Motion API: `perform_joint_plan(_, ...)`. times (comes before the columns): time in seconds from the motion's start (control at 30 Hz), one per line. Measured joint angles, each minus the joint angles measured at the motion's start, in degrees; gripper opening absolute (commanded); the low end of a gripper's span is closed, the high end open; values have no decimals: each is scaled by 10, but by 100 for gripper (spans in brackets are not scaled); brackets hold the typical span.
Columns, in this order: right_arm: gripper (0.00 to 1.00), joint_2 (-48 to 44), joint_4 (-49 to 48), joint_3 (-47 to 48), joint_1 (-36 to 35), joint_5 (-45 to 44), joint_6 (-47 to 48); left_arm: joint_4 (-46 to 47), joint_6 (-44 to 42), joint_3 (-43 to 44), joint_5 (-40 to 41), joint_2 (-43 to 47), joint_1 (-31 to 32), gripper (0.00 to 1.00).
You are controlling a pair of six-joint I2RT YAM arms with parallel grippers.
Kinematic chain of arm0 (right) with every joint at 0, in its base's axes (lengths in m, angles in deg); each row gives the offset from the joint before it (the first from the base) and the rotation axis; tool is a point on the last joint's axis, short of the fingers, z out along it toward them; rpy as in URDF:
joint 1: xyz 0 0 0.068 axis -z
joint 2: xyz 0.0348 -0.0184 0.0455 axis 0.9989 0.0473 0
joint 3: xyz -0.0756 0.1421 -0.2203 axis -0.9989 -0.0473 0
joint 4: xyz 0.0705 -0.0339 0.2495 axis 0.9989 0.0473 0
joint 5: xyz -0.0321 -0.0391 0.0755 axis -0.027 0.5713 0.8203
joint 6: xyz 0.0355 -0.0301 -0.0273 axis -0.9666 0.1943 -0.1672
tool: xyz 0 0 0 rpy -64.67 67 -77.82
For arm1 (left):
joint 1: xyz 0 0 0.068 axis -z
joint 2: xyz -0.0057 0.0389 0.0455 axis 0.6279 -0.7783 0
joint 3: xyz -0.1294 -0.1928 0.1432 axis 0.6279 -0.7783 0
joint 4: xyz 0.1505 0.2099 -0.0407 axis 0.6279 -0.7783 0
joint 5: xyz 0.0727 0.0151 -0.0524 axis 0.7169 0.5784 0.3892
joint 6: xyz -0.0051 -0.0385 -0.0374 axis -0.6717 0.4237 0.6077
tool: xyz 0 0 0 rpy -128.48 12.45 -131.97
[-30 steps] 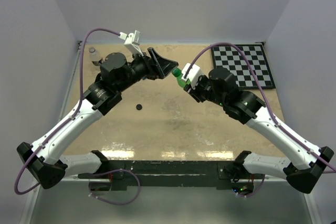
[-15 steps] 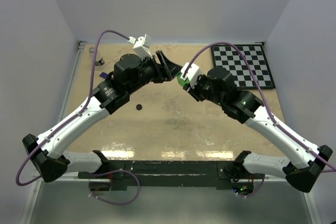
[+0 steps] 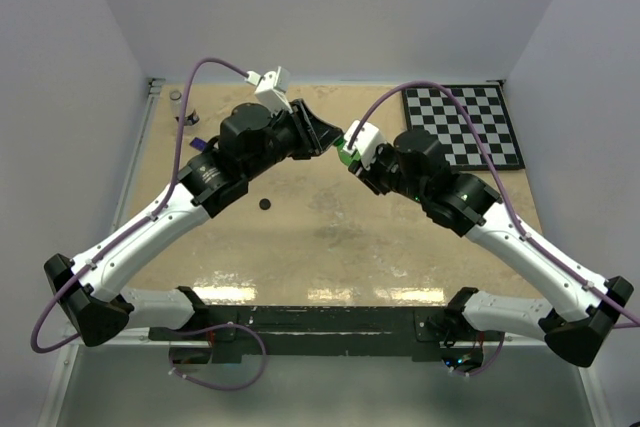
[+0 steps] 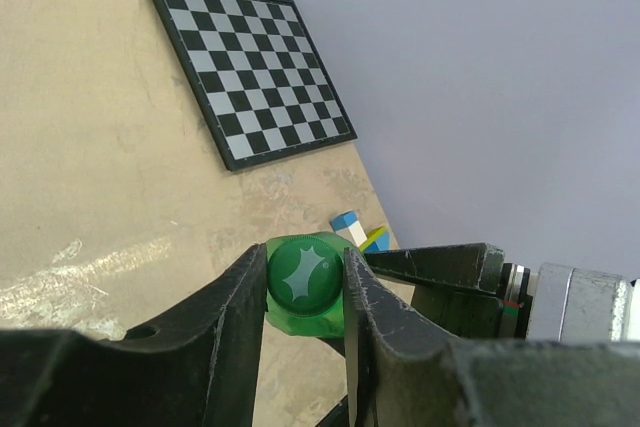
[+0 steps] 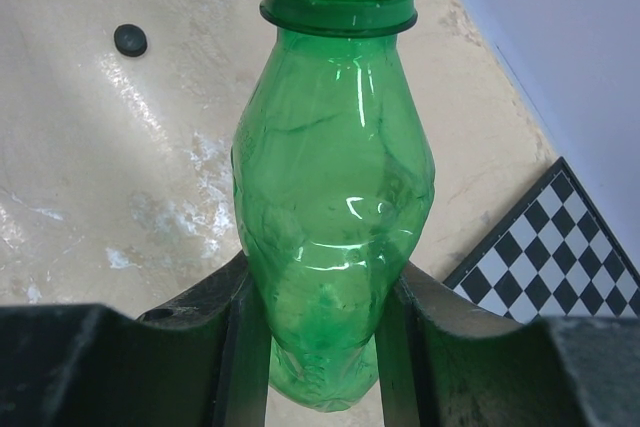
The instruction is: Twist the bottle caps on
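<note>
Where the two arms meet, we note the left gripper [image 4: 306,297] closed on the green cap [image 4: 304,272], one finger against each side. That cap sits on the neck of the green bottle [image 5: 335,177], whose lower body the right gripper [image 5: 320,332] clamps between its fingers. The black cap [image 5: 130,39] lies on the table [image 5: 60,147] beyond the right gripper, up-left of its fingers; the checkerboard [image 4: 250,72] lies beyond the left gripper.

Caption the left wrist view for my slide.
Left end effector gripping the green cap, with the checkerboard mat on the table beyond.
</note>
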Motion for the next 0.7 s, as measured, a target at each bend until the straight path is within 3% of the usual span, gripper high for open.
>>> perform_joint_plan(0.03,0,-1,0,0,0,0,0,0,-1,0,-1,0,0,0)
perform_joint_plan(0.17,0,-7,5,0,1,16,-3,1,-34,5,-22,-1,0,0)
perform_joint_plan(0.37,0,-21,14,1,9,81,-8,2,-163,12,-98,12,-8,0)
perform_joint_plan(0.47,0,-25,17,10,12,125,-9,1,-230,15,-185,24,-31,0)
perform_joint_plan(0.7,0,-42,47,27,14,232,-4,9,-426,19,-475,38,-90,0)
